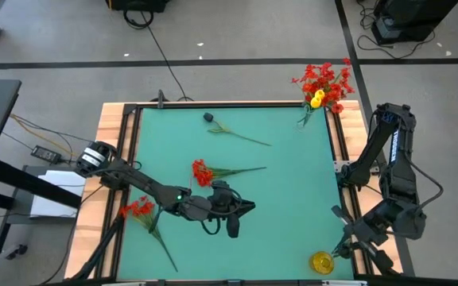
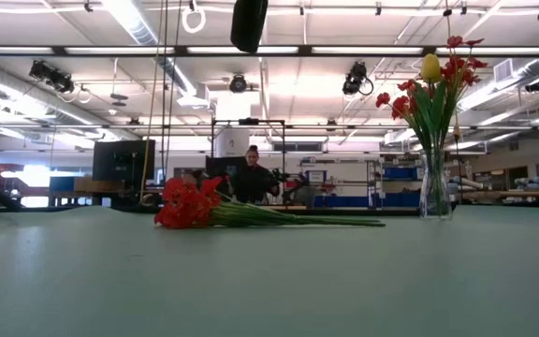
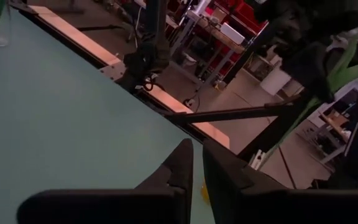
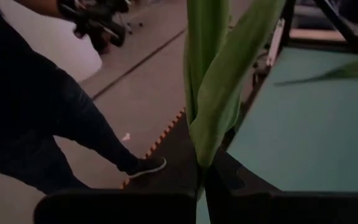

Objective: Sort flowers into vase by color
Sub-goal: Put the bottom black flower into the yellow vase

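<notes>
— What kind of place is this?
— A large robotics lab or workshop hall: a bare concrete floor (image 1: 237, 75) marked with dark tape lines, cables trailing across it.
— And overhead?
— An open industrial ceiling with strip lights (image 2: 138, 23) and exposed ducts (image 2: 7, 80).
— Anything behind the green-topped table (image 1: 293, 191)?
— Racks of equipment (image 2: 344, 183), monitors, and a person (image 2: 253, 178) at a workstation.
</notes>
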### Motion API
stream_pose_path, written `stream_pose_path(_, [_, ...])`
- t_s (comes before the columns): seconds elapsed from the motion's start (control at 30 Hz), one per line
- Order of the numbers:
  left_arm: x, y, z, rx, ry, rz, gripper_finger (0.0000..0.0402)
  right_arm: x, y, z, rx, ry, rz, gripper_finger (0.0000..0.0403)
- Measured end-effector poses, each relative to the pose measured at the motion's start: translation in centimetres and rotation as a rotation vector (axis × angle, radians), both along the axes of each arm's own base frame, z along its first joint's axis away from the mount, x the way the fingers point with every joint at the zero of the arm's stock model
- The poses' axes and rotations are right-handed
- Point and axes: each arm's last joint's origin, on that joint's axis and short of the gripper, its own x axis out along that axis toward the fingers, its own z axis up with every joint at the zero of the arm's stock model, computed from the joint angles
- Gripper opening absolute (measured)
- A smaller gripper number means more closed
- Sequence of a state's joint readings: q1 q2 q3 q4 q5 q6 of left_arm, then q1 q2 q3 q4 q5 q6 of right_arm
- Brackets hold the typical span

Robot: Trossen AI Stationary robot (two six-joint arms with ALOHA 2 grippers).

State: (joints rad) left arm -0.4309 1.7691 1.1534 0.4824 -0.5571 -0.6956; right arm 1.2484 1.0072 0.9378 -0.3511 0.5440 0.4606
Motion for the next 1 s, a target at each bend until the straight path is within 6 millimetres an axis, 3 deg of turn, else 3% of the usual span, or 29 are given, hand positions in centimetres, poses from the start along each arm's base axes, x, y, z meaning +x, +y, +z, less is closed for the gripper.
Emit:
stream_pose_path(0.13, [-0.1, -0.3, 0.0, -0.016, -0.001, -0.007, 0.0041, -0.1, -0.2, 0.7, 0.001, -0.020, 0.019, 0.0014])
stream_pose_path(0.47, [-0.3, -0.6, -0.1, -0.019, 0.006, -0.014, 0.0040, -0.1, -0.3, -1.2, -0.099, 0.018, -0.006, 0.0016])
stream_pose_path(0.83, [-0.3, -0.6, -0.1, -0.024, 0.004, -0.014, 0.0040, -0.3, -0.2, -6.8, -0.145, 0.130, 0.065, 0.0035])
stream_pose_path(1.0, [-0.3, -0.7, -0.1, -0.025, 0.004, -0.015, 0.0040, -0.4, -0.2, -7.6, -0.160, 0.106, 0.079, 0.0020])
